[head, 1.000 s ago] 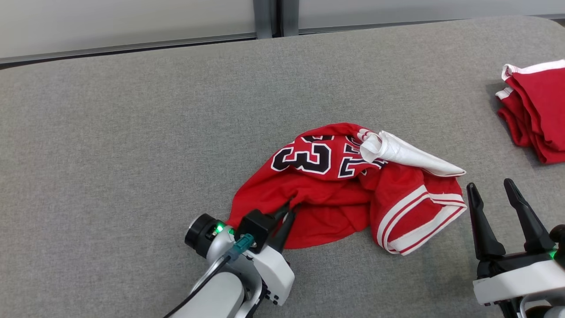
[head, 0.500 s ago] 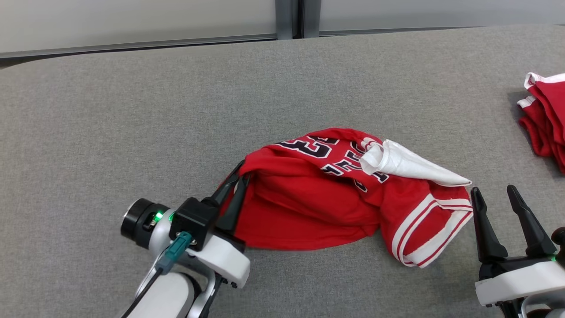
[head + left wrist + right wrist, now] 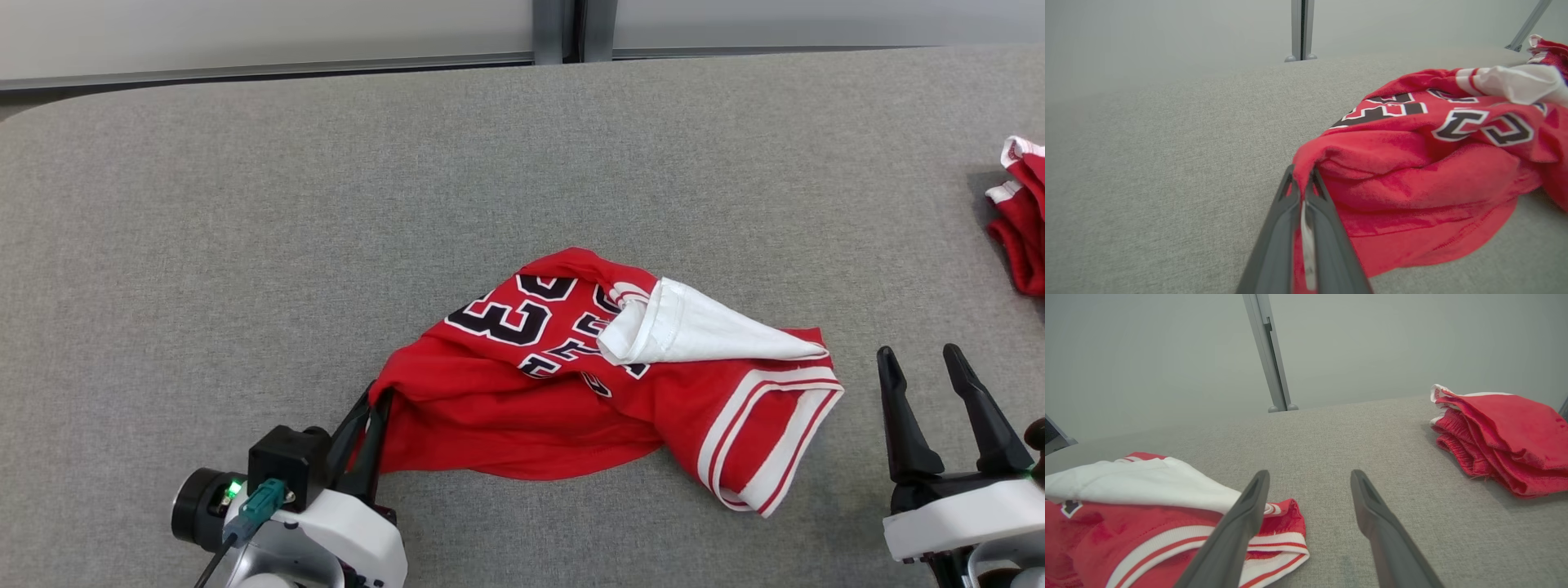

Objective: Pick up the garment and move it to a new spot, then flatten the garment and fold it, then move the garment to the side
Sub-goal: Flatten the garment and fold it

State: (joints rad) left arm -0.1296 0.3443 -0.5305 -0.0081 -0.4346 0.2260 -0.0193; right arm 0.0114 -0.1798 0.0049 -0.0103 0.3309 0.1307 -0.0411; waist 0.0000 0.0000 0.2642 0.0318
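Note:
The garment (image 3: 571, 400) is a crumpled red jersey with black-and-white numbers, white stripes and a white inner flap, lying mid-table. My left gripper (image 3: 377, 398) is shut on the garment's left edge, and a fold of red cloth is pinched between its fingertips (image 3: 1301, 179). The garment (image 3: 1433, 155) trails off to the right of those fingers. My right gripper (image 3: 921, 356) stands open at the lower right, just right of the striped hem, holding nothing. Between and left of its fingers (image 3: 1251, 502) the striped hem of the garment (image 3: 1167, 522) lies on the table.
The grey fabric table (image 3: 326, 204) stretches wide on the left and far side. A stack of folded red clothes (image 3: 1020, 220) sits at the right edge, also seen to the right (image 3: 1494, 441). A pale wall with a metal post (image 3: 1267, 355) backs the table.
My left gripper has pulled the garment's edge leftward and toward me, dragging the jersey along the table. The camera has also turned left. The right gripper stays open and still.

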